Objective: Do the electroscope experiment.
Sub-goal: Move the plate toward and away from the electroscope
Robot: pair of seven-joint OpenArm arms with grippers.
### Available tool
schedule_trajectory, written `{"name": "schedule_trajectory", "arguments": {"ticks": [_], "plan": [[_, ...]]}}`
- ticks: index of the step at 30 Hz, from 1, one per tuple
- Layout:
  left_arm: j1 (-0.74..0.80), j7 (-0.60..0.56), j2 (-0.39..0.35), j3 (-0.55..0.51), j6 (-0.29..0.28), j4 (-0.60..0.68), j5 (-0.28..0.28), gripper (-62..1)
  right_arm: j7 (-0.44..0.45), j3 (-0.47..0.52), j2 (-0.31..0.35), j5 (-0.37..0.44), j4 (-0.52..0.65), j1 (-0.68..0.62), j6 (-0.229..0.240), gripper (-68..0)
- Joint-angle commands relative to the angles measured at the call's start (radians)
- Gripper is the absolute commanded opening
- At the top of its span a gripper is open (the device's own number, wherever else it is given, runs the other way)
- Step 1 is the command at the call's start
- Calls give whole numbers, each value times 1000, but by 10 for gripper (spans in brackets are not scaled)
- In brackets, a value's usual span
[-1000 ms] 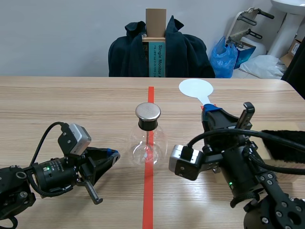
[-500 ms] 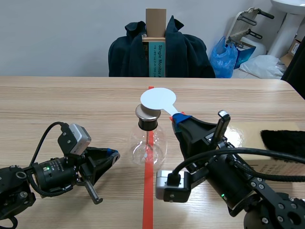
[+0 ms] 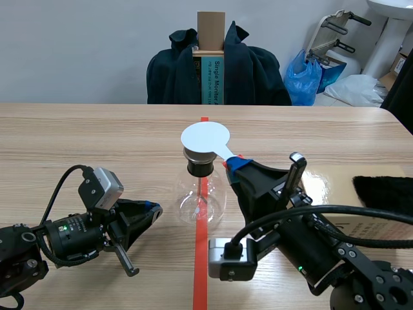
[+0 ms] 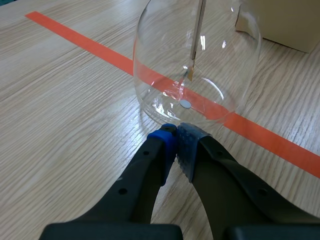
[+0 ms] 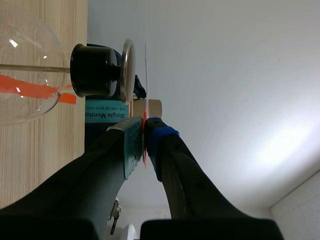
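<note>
The flask (image 3: 201, 194) is stood upright; the white disc (image 3: 205, 137) is held level over its cap (image 3: 199, 155), clenched in the right gripper (image 3: 236, 163); the left gripper (image 3: 153, 208) is closed, empty.

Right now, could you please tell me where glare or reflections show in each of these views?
Scene view: small glints on the flask, the disc bright white, a sheen on the board. Left wrist view: a few glints on the glass, yet the rod and leaf are readable. Right wrist view: a bright hazy patch on the wall.
</note>
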Motion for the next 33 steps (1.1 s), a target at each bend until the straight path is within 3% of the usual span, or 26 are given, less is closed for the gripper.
{"name": "schedule_trajectory", "arguments": {"ticks": [1, 22, 28, 33], "plan": [[-8, -14, -3, -3, 2, 13, -6, -577, -6, 8, 5, 0, 12, 13, -15, -667], [-8, -14, -3, -3, 2, 13, -6, -577, -365, 8, 5, 0, 12, 13, -15, -667], [-8, -14, -3, -3, 2, 13, -6, -577, -381, 8, 5, 0, 12, 13, -15, -667], [-8, -14, -3, -3, 2, 13, -6, -577, -313, 8, 5, 0, 12, 18, -14, -667]]}}
